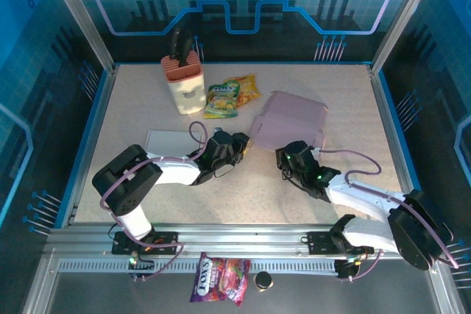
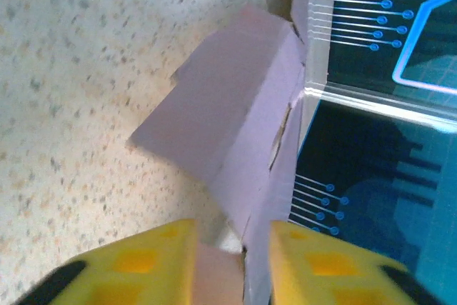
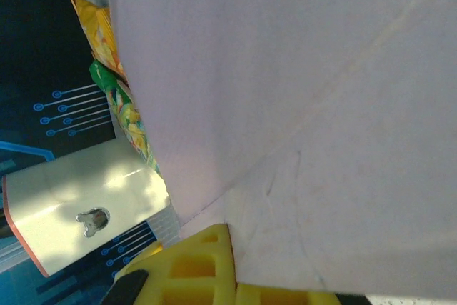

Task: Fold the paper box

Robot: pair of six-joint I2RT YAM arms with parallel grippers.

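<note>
**A:** From above — where is the box point(image 1: 291, 124)?

**B:** On the right half of the desk point(image 1: 132, 108), part-flattened, with its long axis running across the desk and a little skewed. Both arms reach in from the near side. The left jaws meet its near left corner and the right jaws meet its near edge, so neither arm is nearer.

**A:** And the left wrist?

**B:** The box point(image 2: 235, 105) stretches straight away from the jaws, with one panel raised along a crease. A flap of it sits between the yellow fingers point(image 2: 153, 262). The jaws stand narrowly apart. The flap lies against one finger with a slit of air at the other, so I'd call it loose, not pinched.

**A:** Right wrist?

**B:** A broad box panel point(image 3: 300, 105) rises close over the finger point(image 3: 200, 273). These jaws are closed, and the panel's edge runs in at them, so I judge they grip the box. Past the box's edge lie the snack bags point(image 3: 118, 98) and a white holder point(image 3: 86, 212).

**A:** So what does the next move turn on?

**B:** The crease — it points away from the left jaws. With the right jaws anchoring the near edge, the left arm looks best placed to push the flap over along that line.
</note>
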